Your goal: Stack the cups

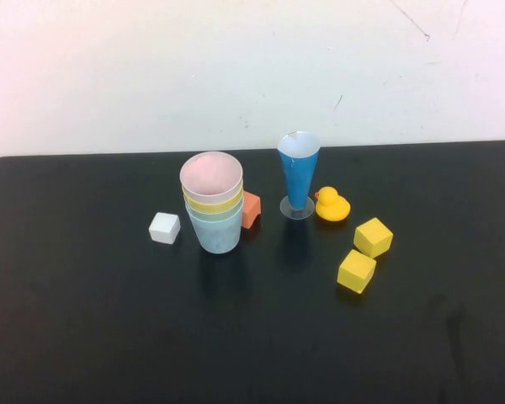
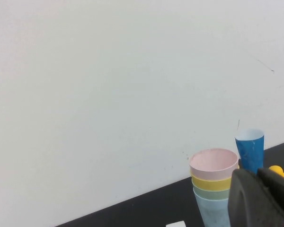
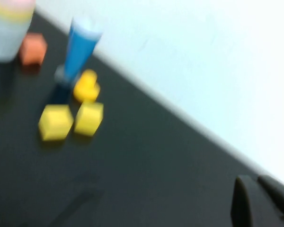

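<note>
Stacked as one nest near the middle of the worktop (image 1: 84, 337): pink cup (image 1: 211, 175) on top, then yellow cup (image 1: 212, 204), green cup (image 1: 214, 214), blue cup (image 1: 216, 235) lowest. Absent from the high view, seen only by wrist cameras: left claw (image 2: 258, 177) closed, empty; right claw (image 3: 255, 182) closed, empty.

Neither arm is showing in the high view. The left gripper (image 2: 261, 198) is appearing only at the edge of its own wrist view, its dark fingers pressed together, gripping nothing. The right gripper (image 3: 258, 203) is likewise sitting at the corner of its wrist view, fingers closed and empty, raised above the surface.
</note>
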You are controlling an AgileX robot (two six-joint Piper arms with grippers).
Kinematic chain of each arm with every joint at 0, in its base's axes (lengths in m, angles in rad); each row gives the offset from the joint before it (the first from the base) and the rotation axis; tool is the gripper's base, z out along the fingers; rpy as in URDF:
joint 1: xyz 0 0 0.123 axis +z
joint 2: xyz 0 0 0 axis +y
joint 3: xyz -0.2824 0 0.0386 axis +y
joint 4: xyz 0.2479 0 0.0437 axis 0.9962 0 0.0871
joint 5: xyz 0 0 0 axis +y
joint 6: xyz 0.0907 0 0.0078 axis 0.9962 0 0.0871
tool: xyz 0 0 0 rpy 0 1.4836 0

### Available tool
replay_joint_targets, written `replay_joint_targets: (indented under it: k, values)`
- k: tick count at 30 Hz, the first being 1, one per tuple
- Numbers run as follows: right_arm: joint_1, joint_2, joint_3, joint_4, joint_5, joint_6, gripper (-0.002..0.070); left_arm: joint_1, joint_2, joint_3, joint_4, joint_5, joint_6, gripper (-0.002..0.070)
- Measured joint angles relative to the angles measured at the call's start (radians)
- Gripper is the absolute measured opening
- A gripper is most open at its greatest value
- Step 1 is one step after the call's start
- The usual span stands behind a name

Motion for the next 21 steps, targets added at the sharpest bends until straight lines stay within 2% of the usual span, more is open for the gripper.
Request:
replay_joint_targets:
  k: [6, 9, 14, 21]
  values:
    - [0.000, -0.023, 0.200, -0.007, -0.076, 0.066, 0.0000, 0.000, 0.000, 0.000, 0.033, 0.002, 0.004, 0.0001]
    - [0.000, -0.023, 0.251, 0.054, -0.084, 0.070, 0.0000, 0.000, 0.000, 0.000, 0.033, 0.045, 0.004, 0.0001]
    - [0.000, -0.023, 0.291, 0.195, -0.055, 0.073, 0.0000, 0.000, 0.000, 0.000, 0.033, 0.140, 0.004, 0.0001]
    - [0.000, -0.023, 0.301, 0.222, -0.044, 0.073, 0.0000, 0.000, 0.000, 0.000, 0.033, 0.221, 0.004, 0.0001]
